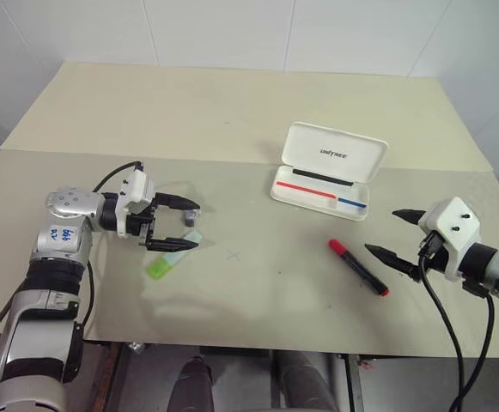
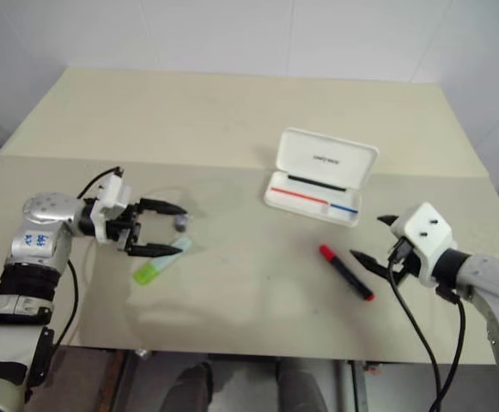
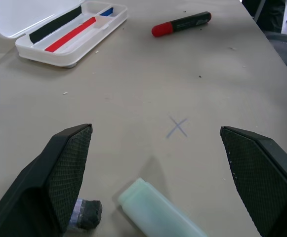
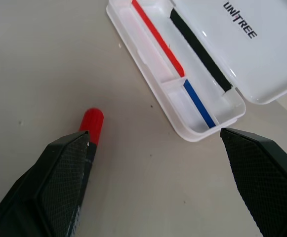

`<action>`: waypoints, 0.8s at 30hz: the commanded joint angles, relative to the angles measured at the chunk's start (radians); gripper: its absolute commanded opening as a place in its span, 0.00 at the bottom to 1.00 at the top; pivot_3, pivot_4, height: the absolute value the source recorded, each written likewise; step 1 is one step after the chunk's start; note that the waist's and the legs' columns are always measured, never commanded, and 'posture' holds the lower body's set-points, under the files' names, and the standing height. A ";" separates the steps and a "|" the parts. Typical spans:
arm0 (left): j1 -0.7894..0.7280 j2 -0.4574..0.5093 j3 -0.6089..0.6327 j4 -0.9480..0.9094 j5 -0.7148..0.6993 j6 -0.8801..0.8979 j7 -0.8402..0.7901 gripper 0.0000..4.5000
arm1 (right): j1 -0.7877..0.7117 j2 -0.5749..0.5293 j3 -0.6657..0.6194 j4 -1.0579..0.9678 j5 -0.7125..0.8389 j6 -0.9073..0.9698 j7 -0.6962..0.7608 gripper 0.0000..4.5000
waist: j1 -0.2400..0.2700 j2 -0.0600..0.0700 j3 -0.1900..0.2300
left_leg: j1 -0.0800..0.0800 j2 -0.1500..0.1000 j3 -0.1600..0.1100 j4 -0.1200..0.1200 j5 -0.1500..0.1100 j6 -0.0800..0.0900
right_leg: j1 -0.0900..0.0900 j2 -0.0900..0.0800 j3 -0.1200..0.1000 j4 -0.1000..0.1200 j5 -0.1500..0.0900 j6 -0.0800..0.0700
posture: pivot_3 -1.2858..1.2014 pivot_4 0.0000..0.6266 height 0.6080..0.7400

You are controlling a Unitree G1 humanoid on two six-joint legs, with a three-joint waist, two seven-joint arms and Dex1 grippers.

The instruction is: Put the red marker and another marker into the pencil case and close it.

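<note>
Left gripper (image 1: 173,225) spread wide, empty, straddling cap end of green highlighter (image 1: 170,257); small grey cap piece (image 1: 191,216) by far finger. Right gripper (image 1: 393,233) spread wide, empty; red marker (image 1: 357,267) flat on table (image 1: 232,129), just inboard of near finger. Pencil case (image 1: 322,187) open, lid up, ahead of right gripper. Both markers probably light, stiff, smooth, apt to roll or skid; best pinched mid-barrel. Open room between grippers; near table edge close to red marker.

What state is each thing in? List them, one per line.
pencil case: lid open, tray holds no marker
red marker: capped, lying on the table
green highlighter: capped, lying flat
left gripper: open, above the highlighter
right gripper: open, beside the red marker
</note>
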 commanded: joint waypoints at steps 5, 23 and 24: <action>-0.047 -0.049 -0.013 -0.001 -0.009 -0.012 -0.050 0.99 | -0.059 0.048 0.060 -0.031 -0.026 -0.003 -0.073 1.00 | 0.000 0.000 0.000 | 0.000 0.000 0.000 0.000 0.000 0.000 | 0.000 0.000 0.000 0.000 0.000 0.000 | 0.52 0.24 1.00; 0.234 0.023 0.111 -0.343 -0.127 0.115 0.039 0.99 | -0.574 -0.011 0.423 0.495 -0.172 0.054 0.144 1.00 | -0.008 0.000 0.000 | 0.001 0.000 0.000 0.001 0.000 0.000 | -0.002 0.000 0.000 0.005 0.000 0.000 | 0.52 0.24 1.00; 0.241 0.031 0.116 -0.352 -0.128 0.122 0.042 0.99 | -0.608 -0.007 0.443 0.529 -0.182 0.059 0.161 1.00 | -0.008 0.000 0.000 | 0.001 0.000 0.000 0.001 0.000 0.000 | -0.002 0.000 0.000 0.005 0.000 0.000 | 0.52 0.24 1.00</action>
